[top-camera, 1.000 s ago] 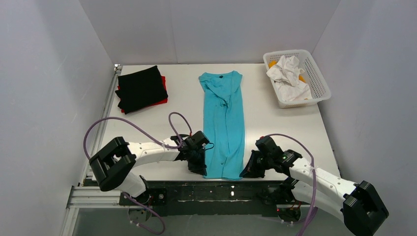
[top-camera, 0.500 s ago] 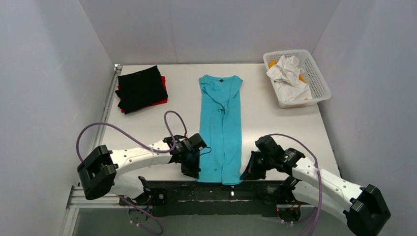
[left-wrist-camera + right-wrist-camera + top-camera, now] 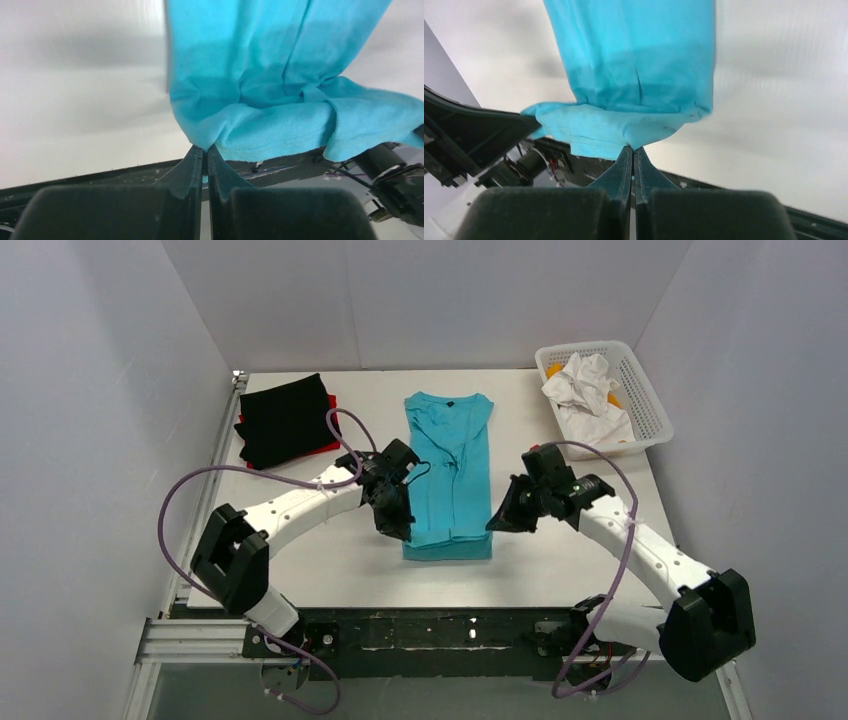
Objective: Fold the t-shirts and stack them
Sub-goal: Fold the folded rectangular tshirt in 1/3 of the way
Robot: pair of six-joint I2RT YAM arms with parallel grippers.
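Left pincer (image 3: 398, 531) and right pincer (image 3: 496, 524) each grip a lifted hem corner of the plain turquoise t-shirt (image 3: 450, 455).

A robotics lab test cell: a white table (image 3: 330, 575) boxed in on 3 sides by plain pale walls (image 3: 420, 300), aluminium framing (image 3: 175, 642) along its near and left edges, and 2 robot arms (image 3: 290, 512) trailing purple cables (image 3: 161, 525) bolted at the near edge.

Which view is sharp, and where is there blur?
Top external: sharp and evenly lit. Left wrist: the turquoise shirt has a smeared left edge; the left claw is dark. Right wrist: the shirt's right edge is smeared too; the right claw is dark.
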